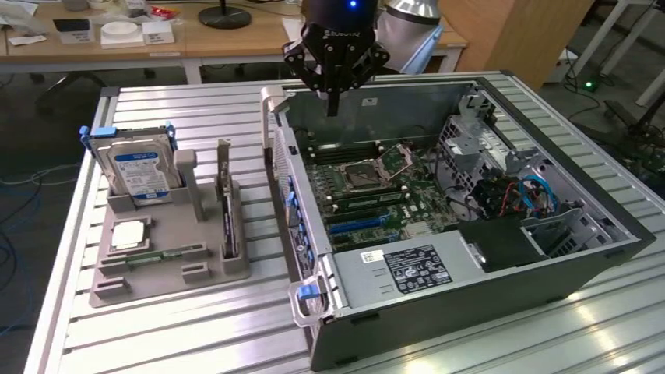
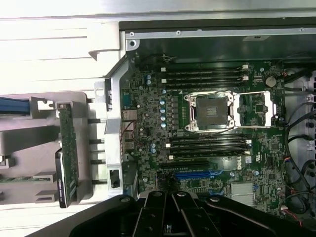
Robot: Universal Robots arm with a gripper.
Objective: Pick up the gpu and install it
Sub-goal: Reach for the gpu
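One open black computer tower case (image 1: pixel 468 312) lies on its side on the ribbed aluminium desk (image 1: pixel 187 327), with its silver power supply box (image 1: pixel 406 269) at the near end. Just beside the case, on the exterior view's left, sits a grey moulded holder (image 1: pixel 114 288). The gpu (image 1: pixel 226 206), a thin dark circuit card with a metal bracket strip, stands on edge in the holder's slot nearest the case and is not installed. A silver square processor chip (image 1: pixel 130 234) lies flat in the holder. A silver hard drive with a blue-white label (image 1: pixel 138 171) stands upright at the holder's far end. Inside the case, the green motherboard (image 1: pixel 410 195) carries an open processor socket (image 1: pixel 366 175). Farther back, the black gripper (image 1: pixel 332 105) hangs above the case's far end. Its fingers are pressed together, holding nothing, well apart from the gpu.
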